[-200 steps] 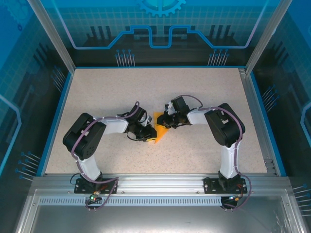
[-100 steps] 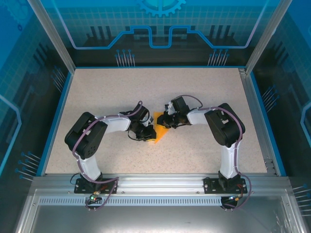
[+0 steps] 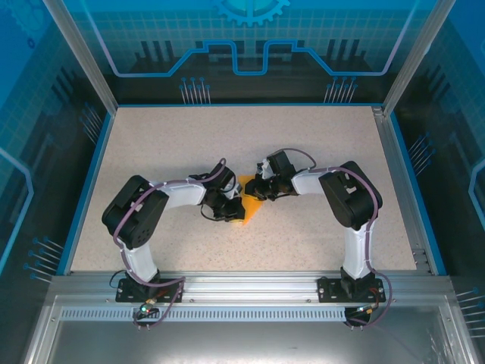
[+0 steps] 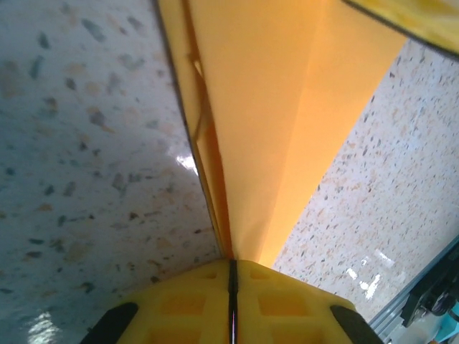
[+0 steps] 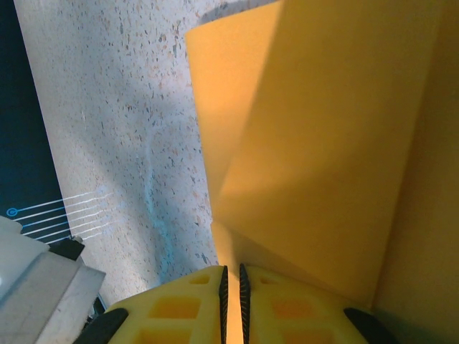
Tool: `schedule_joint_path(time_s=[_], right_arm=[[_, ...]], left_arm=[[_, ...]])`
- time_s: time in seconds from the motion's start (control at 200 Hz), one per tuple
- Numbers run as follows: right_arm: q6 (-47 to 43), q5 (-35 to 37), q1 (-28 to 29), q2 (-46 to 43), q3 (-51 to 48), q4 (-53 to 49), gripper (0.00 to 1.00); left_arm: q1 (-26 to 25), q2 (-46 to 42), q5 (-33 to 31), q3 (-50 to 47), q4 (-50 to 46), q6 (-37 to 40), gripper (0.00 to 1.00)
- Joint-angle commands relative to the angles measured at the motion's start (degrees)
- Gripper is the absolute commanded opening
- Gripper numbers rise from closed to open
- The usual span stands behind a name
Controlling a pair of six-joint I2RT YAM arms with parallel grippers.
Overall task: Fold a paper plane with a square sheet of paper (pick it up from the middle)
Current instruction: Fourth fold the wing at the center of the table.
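Pinching orange paper [image 4: 272, 107] — L gripper [image 4: 232, 279] & R gripper [image 5: 231, 287] both clamped on it.

Orange paper sheet [image 4: 272, 107], folded, sharply creased

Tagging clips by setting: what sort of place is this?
Probably a robotics lab work cell: a left arm and right arm bolted to an aluminium rail, a speckled table, and blue printed panels walling it in.

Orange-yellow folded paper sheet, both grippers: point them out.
Orange-yellow folded paper sheet [image 4: 287, 107]: left wrist view, flat panel.
Left gripper [image 4: 232, 266]: left wrist view, fingertip seam.
Right gripper [image 5: 232, 276]: right wrist view, fingertip seam.
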Motion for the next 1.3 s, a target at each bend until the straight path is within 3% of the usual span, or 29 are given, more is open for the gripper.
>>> schedule_joint_path(time_s=[0.0,0.28,0.545,0.665,0.94,1.295], right_arm=[[-1.3,3.6,0.6,2.8,-1.5,-6.0,0.16],[-1.3,4.2,0.6,3.3,-1.6,-6.6,0.16],[-1.6,4.5,0.7,3.6,-2.1,-6.7,0.15],[-1.6,4.4,0.6,3.7,-2.1,-6.7,0.15],[-1.5,4.4,0.5,3.9,-2.1,-6.5,0.15],[-1.7,4.2,0.5,4.3,-2.1,-6.4,0.15]], left_arm=[[-0.9,1.2,3.0,-0.1,-4.7,2.2,0.1],[-0.9,1.3,0.9,-0.1,-6.8,2.6,0.14],[0.1,-13.9,-5.2,-7.2,1.5,-5.9,0.17],[1.2,-16.8,-3.7,-7.5,5.5,-9.4,0.17],[0.9,-10.7,1.8,-7.1,20.4,-17.8,0.18],[0.9,-3.8,2.5,-6.6,24.3,-19.5,0.18]])
